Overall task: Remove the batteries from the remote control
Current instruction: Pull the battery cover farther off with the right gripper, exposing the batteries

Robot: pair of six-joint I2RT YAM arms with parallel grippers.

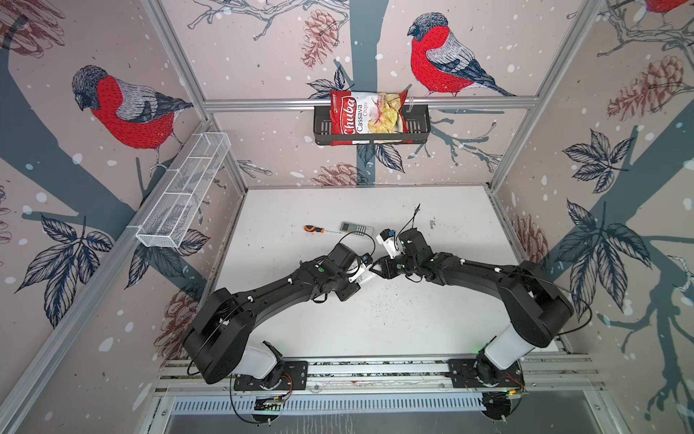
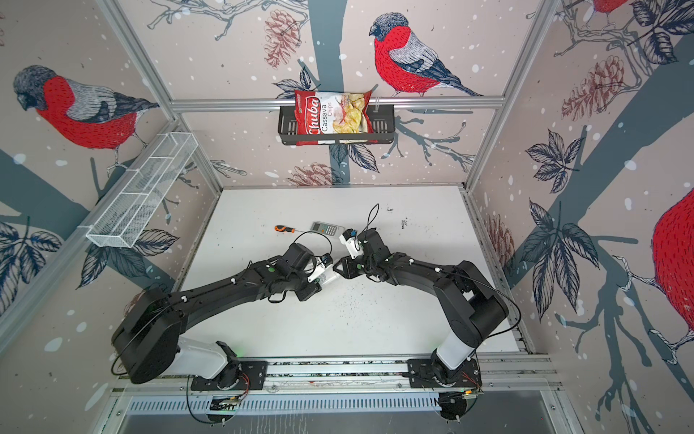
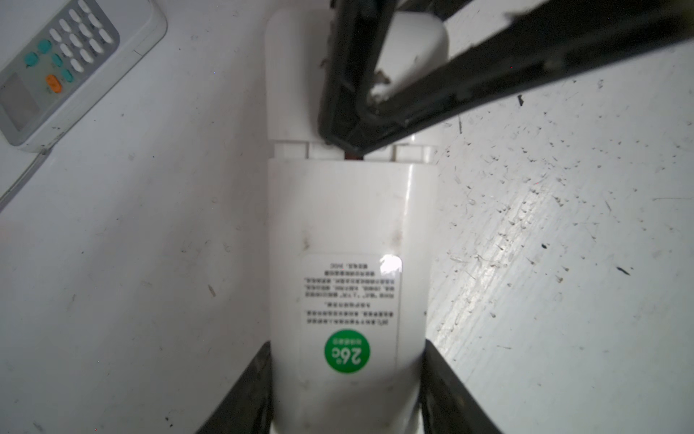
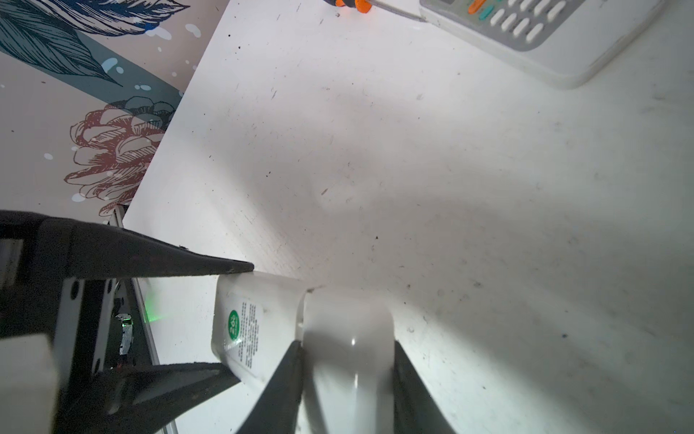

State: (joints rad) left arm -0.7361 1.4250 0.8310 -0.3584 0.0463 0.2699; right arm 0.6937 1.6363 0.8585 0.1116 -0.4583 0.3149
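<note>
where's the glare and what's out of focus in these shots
Left wrist view: a white glare spot on the held remote's label, small print soft, black fingers at its far end blurred. Right wrist view: the held remote's near end is out of focus; broad soft shadow across the table. In both top views: sharp, the frame's uprights splay outward, wide-angle distortion.

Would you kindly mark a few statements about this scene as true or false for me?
1. The left gripper holds the white plastic remote control with the round green sticker. True.
2. The right gripper hangs free of that remote. False: it clasps the remote's other end.
3. The orange-and-black-handled screwdriver lies in the white mesh wall basket. False: it lies on the white table, beside the grey-faced remote.
4. The red chips bag sits in the black wall basket. True.
</note>
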